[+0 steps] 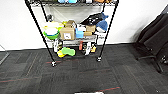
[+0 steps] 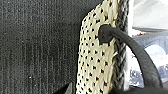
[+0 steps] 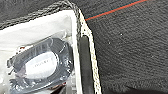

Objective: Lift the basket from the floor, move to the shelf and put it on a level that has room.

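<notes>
From the head camera, the black wire shelf stands against the white wall on the far side of the dark grey carpet floor, its caster wheels on the tiles and its middle tier crowded with a cardboard box, a green bowl and blue items; a yellow-green object lies on its bottom tier, and a black chair sits to the right. A thin white sliver at the near edge of this view is probably the basket, though too little of it shows to be sure. In the left wrist view, the basket's cream woven wall and dark braided rim sit very close to the camera, with one black loop handle arching out from the wall; the left gripper is open and not closed on anything. In the right wrist view, the basket's other side runs close by over the carpet, a red line crossing the floor beyond it, and a dark item sealed in a clear plastic bag lies inside on the white lining; the right gripper is open too.
</notes>
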Motion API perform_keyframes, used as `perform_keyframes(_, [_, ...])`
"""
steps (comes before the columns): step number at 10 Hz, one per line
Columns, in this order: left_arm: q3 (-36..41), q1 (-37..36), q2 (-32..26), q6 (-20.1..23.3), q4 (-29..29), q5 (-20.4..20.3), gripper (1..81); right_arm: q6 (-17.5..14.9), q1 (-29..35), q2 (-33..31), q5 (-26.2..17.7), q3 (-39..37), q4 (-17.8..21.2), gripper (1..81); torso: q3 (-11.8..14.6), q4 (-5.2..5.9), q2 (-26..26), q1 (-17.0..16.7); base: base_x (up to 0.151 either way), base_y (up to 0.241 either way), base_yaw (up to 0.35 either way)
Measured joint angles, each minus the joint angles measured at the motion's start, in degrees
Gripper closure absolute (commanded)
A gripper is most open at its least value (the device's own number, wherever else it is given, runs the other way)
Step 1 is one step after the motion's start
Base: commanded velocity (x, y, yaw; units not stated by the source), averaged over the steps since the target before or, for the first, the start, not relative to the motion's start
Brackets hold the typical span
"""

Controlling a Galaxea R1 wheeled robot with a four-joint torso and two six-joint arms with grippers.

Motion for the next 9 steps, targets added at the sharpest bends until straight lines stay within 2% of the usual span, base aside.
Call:
perform_keyframes(5, [0.11,0.11,0.11,0.0,0.0,-0.71,1.0,1.02,0.02,1.16,3.61,-0.15,0.24,1.0,0.0,0.0,-0.24,0.24,0.0,0.0,0.0])
perform_keyframes(9, [0.79,0.12,0.44,0.0,-0.87,-0.71,1.0,7.28,-1.74,1.11,7.14,0.02,0.57,1.0,0.0,0.0,-0.24,0.24,0.0,0.0,0.0])
